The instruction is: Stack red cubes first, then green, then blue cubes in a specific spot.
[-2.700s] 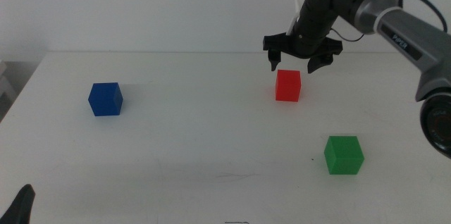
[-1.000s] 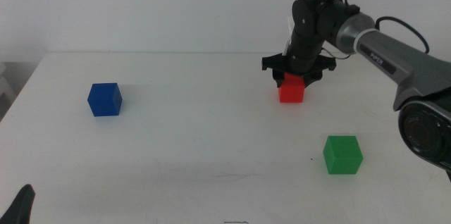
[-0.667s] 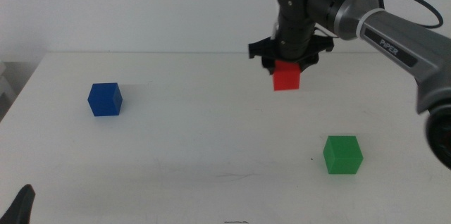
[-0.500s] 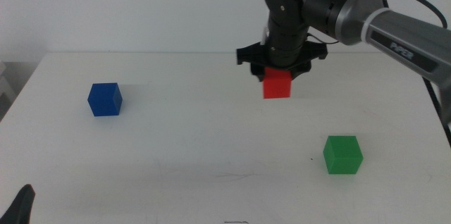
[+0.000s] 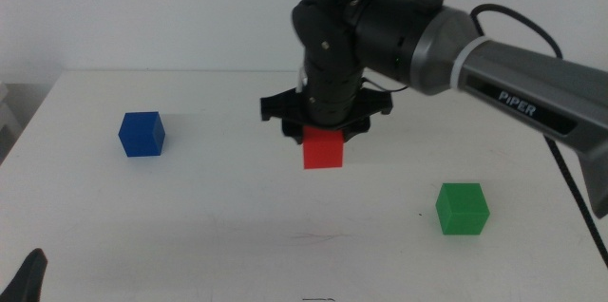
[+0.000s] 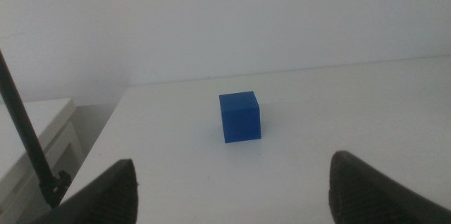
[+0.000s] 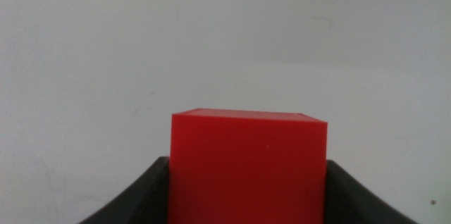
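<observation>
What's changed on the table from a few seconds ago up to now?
The right gripper came down over the red cube, shut on it, lifted it and carried it leftward toward the table's middle, where it now hangs above the surface. The blue cube and green cube stayed where they were, and the left gripper kept waiting at the bottom-left edge, jaws open.
</observation>
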